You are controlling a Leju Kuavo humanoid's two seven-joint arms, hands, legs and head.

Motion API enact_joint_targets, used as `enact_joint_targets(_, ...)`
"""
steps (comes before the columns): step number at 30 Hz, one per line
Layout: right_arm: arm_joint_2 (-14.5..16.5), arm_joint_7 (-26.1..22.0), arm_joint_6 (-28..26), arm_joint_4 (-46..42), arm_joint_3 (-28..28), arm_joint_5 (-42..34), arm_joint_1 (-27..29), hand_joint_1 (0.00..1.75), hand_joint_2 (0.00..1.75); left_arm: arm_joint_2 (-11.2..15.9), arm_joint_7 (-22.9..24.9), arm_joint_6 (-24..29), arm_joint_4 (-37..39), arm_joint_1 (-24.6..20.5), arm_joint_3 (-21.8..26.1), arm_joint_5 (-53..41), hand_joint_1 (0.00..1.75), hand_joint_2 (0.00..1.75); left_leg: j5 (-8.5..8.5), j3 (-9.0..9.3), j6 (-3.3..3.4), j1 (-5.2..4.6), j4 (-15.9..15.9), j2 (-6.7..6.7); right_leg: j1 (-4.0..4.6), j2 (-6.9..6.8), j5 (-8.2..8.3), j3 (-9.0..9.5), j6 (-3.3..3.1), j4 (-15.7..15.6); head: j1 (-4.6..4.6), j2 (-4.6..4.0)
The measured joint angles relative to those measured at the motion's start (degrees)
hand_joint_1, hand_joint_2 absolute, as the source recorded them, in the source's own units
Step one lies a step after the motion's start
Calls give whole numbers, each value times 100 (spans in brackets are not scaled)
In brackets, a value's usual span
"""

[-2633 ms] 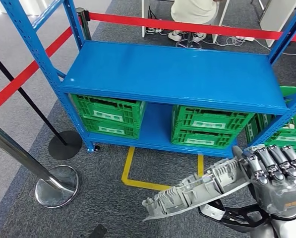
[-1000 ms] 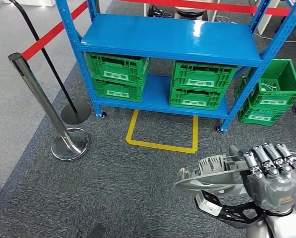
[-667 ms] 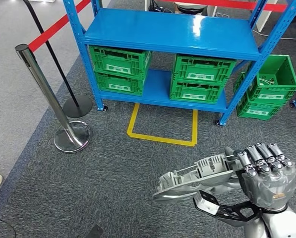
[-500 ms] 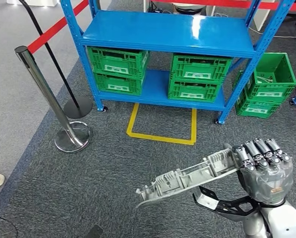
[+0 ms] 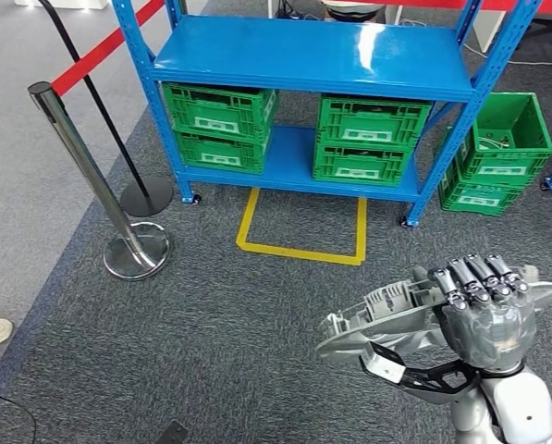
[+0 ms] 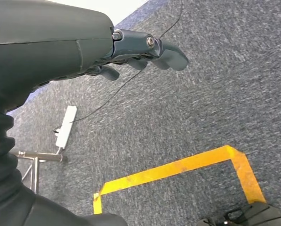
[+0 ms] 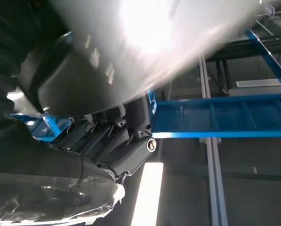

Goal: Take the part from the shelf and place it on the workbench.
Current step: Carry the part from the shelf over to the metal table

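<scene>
Grey ribbed part [image 5: 381,314] is gripped in the right hand [image 5: 484,310], fingers curled over its edge, above dark carpet [image 5: 224,342]. Left hand [image 6: 132,52] holds nothing, fingers slightly bent. Ahead stands the blue shelf [image 5: 308,55] with 4 green crates [image 5: 220,125] beneath.

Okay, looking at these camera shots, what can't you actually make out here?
- Workbench: not visible, so the drop-off spot cannot be judged.
- Part: in the head view the right hand covers its gripped stretch; in the right wrist view it is a glare-washed blur.
- Crates under the blue shelf: contents hidden by the shelf board; labels too small to read.
- Left hand: fingers shown from behind, nothing seen in them.
</scene>
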Motion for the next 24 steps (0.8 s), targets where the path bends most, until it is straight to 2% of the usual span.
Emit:
enact_joint_targets(1, -1, 0, 0, -20, -10, -3, -8, 175, 175, 1, 2, -14, 0, -5, 1, -6, 0, 175, 35, 22, 4, 25, -61, -12, 0, 6, -118, -59, 25, 137, 10, 0)
enact_joint_targets(2, -3, 0, 0, -31, -20, -5, -11, 175, 175, 2, 8, -32, 0, -12, 1, -14, 0, 175, 63, 32, -3, 49, -97, -31, -15, 16, -305, -176, 57, 408, 19, 0)
enact_joint_targets(4, -4, 0, 0, -40, -46, -7, -2, 175, 175, 4, 25, -66, 0, -23, 2, -28, 0, 175, 90, -2, -16, 68, -100, -84, -63, 20, -717, -482, 135, 1150, 30, 0)
enact_joint_targets(5, -4, 0, 0, -40, -60, -7, 10, 175, 175, 5, 33, -79, 0, -25, 2, -32, 0, 175, 105, -27, -38, 82, -95, -121, -95, 20, -819, -586, 176, 1414, 29, 0)
enact_joint_targets(6, -5, 0, 0, -40, -72, -7, 20, 175, 175, 5, 39, -87, 0, -25, 2, -34, 0, 175, 124, -57, -67, 101, -85, -164, -128, 21, -807, -594, 218, 1474, 29, 0)
enact_joint_targets(7, -5, 0, 0, -40, -81, -7, 28, 175, 175, 5, 42, -95, 0, -26, 2, -34, 0, 175, 144, -93, -103, 129, -65, -213, -165, 25, -693, -490, 262, 1305, 28, 0)
enact_joint_targets(8, -6, 0, 0, -40, -90, -7, 37, 175, 175, 4, 43, -99, 0, -29, 2, -34, 0, 175, 160, -142, -150, 165, -26, -271, -212, 59, -520, -283, 317, 947, 29, 0)
enact_joint_targets(9, -7, 0, 0, -39, -100, -7, 44, 175, 175, 9, 44, -102, 0, -34, 2, -35, 0, 175, 173, -200, -208, 192, 33, -332, -242, 155, -406, -91, 376, 604, 32, 0)
enact_joint_targets(10, -7, 0, 0, -44, -108, -7, 58, 175, 175, 16, 45, -102, 0, -36, 2, -36, 0, 175, 179, -264, -265, 208, 105, -394, -266, 245, -321, 46, 375, 336, 44, 0)
enact_joint_targets(11, -9, -1, 0, -50, -121, -6, 78, 175, 175, 22, 45, -100, 0, -34, 2, -37, 0, 175, 193, -316, -314, 214, 164, -444, -276, 316, -295, 108, 337, 208, 39, 1)
enact_joint_targets(12, -11, -1, 0, -56, -135, -5, 104, 175, 175, 28, 46, -98, 0, -27, 3, -37, 0, 175, 213, -351, -349, 207, 192, -486, -262, 346, -316, 97, 271, 232, 29, 1)
enact_joint_targets(13, -13, -2, 0, -64, -149, -4, 130, 175, 175, 31, 47, -96, 0, -15, 3, -38, 0, 175, 243, -373, -371, 208, 198, -527, -255, 304, -297, 78, 178, 275, 13, 1)
enact_joint_targets(14, -15, -2, 0, -66, -165, -4, 148, 175, 175, 32, 47, -95, 0, -1, 4, -38, 0, 175, 271, -391, -390, 215, 189, -548, -248, 247, -285, 57, 116, 321, -16, 1)
enact_joint_targets(15, -15, -2, 1, -66, -178, -2, 162, 175, 175, 34, 48, -95, 0, 12, 5, -38, 0, 175, 237, -429, -398, 210, 232, -498, -238, 196, -264, 45, 67, 347, -36, 0)
enact_joint_targets(16, -15, -2, 1, -72, -189, -2, 173, 175, 175, 37, 48, -94, 0, 18, 5, -37, 0, 175, 123, -505, -397, 198, 383, -401, -228, 139, -239, 19, 15, 356, -60, 0)
enact_joint_targets(18, -14, -3, 1, -87, -210, -1, 208, 175, 175, 37, 48, -90, 0, 10, 6, -33, 0, 175, -327, -780, -354, 149, 1061, -146, -188, 8, -197, -19, -60, 352, -97, 0)
enact_joint_targets(19, -14, -3, 0, -94, -216, -1, 226, 175, 175, 37, 47, -87, 0, 2, 6, -32, 0, 175, -561, -935, -326, 132, 1490, -87, -163, -68, -185, -40, -81, 350, -105, 0)
enact_joint_targets(20, -14, -3, 0, -97, -221, -1, 239, 175, 175, 38, 47, -85, 0, -2, 6, -32, 0, 175, -720, -1034, -296, 115, 1829, -64, -139, -148, -178, -59, -93, 350, -104, 0)
enact_joint_targets(21, -15, -4, 0, -97, -226, 0, 249, 175, 175, 38, 47, -84, 0, -1, 7, -31, 0, 175, -780, -1040, -259, 96, 1983, -55, -117, -228, -174, -72, -99, 351, -105, 0)
enact_joint_targets(22, -14, -4, 0, -98, -230, 1, 254, 175, 175, 39, 48, -84, 0, 3, 7, -31, 0, 175, -750, -940, -215, 72, 1928, -42, -99, -305, -173, -81, -101, 351, -103, 0)
enact_joint_targets(23, -15, -4, 0, -98, -236, 2, 257, 175, 175, 39, 48, -84, 0, 6, 8, -30, 0, 175, -649, -743, -165, 41, 1678, 1, -84, -379, -175, -82, -102, 351, -104, 0)
enact_joint_targets(24, -14, -5, 0, -99, -243, 2, 257, 175, 175, 39, 48, -83, 0, 4, 8, -29, 0, 175, -547, -500, -113, -1, 1326, 114, -72, -448, -180, -77, -97, 351, -104, 0)
